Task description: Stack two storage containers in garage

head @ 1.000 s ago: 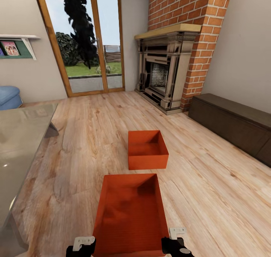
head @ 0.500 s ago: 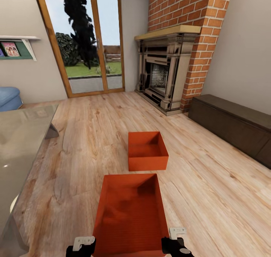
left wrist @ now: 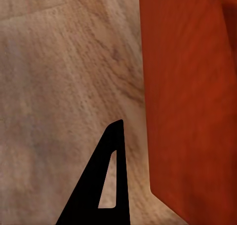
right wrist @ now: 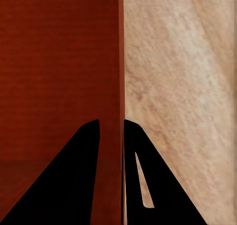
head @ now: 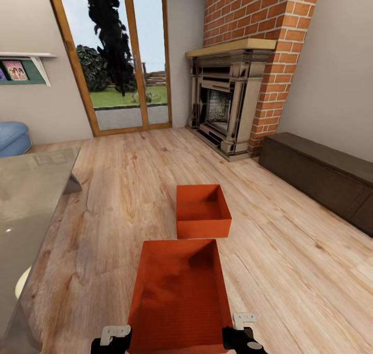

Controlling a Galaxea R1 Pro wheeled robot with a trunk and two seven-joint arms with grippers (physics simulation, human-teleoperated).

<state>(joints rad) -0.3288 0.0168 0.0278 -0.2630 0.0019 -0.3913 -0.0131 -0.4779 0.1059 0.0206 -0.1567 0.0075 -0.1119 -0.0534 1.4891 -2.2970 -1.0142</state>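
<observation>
While my right end effector (right wrist: 111,131) pinches the near bin's (head: 178,297) wall and the left's (head: 115,338) state is unclear, I should carry level; the far bin (head: 202,211) sits on planks.

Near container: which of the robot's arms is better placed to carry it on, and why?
Right, probably. The right gripper has its fingers either side of the near container's wall. The left gripper's visible finger sits outside the wall.

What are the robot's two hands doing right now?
Left gripper: cannot be told.
Right gripper: closed on the near container's wall.
</observation>
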